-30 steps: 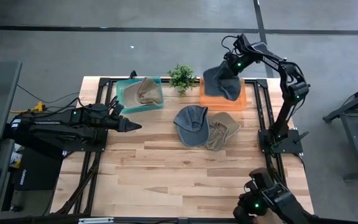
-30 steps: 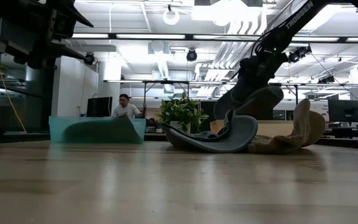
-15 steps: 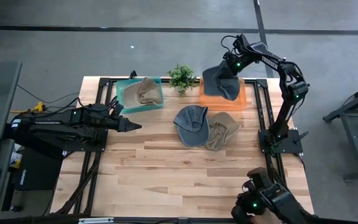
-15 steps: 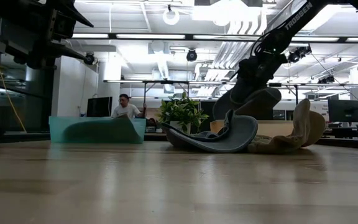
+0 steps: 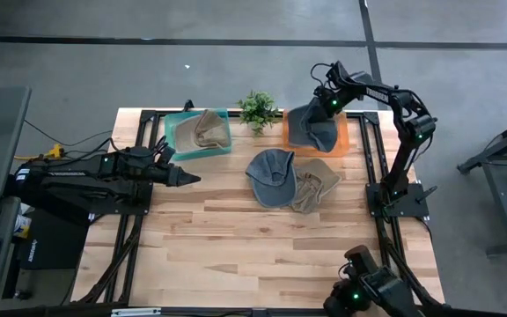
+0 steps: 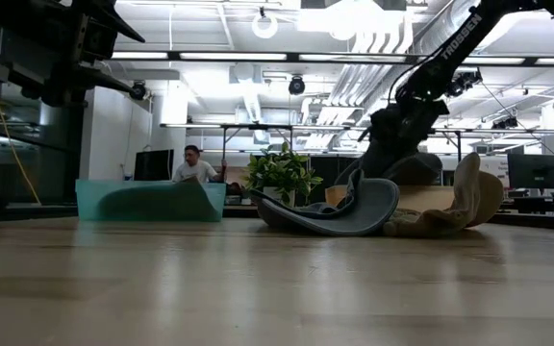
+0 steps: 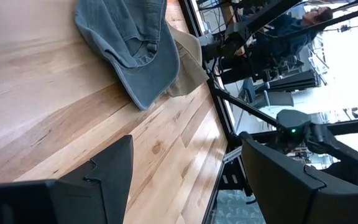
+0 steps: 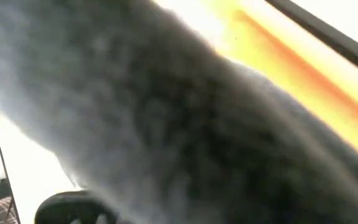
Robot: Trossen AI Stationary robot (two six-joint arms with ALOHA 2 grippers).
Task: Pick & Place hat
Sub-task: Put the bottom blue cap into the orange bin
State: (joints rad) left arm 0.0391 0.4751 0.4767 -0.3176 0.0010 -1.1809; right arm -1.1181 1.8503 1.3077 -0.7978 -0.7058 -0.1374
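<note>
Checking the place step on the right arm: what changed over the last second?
The right gripper lowered the grey hat from above into the orange bin; release not visible. Unchanged: left gripper waiting open at the table's left, grey cap and tan hat mid-table, tan hat in the teal bin.

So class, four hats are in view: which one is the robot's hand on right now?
The grey cap in the orange bin, under the right hand. The other grey cap and one tan hat lie on the table; another tan hat lies in the teal bin.

Right end effector (image 5: 324, 107) outstretched, low
</note>
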